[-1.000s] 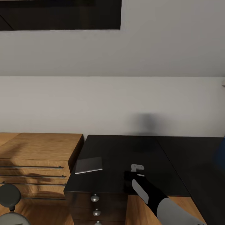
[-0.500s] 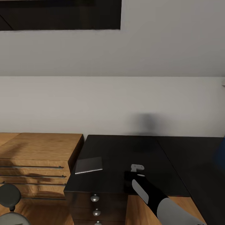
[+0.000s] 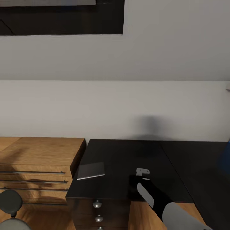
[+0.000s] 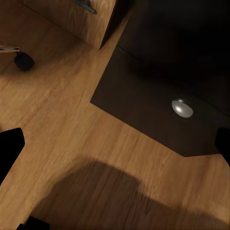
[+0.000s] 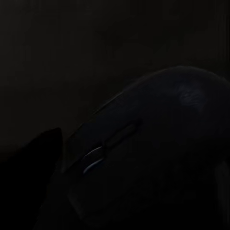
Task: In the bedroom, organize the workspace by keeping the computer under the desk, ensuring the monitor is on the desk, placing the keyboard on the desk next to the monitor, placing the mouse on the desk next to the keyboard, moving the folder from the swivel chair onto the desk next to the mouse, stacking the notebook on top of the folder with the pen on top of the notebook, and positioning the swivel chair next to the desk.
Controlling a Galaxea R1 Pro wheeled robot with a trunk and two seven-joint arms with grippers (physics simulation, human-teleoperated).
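My right pincer hangs low over the surface, mouse close beneath it, grip state unclear, notebook near the edge; descending blind, I risk shoving the mouse off.

Soft, even light fills the head view, with the pale wall bright and flat. A blurry dark shadow smudges that wall just above the black surface, which swallows the light and gives no glare. Faint arm-shaped shadows lie across the wood cabinet. The render is sharp, edges undistorted. In the left wrist view the wood floor is warmly lit, a broad soft shadow pooling across it, and 1 silver knob catches a highlight. The right wrist view is almost black; only the mouse shows dimly.
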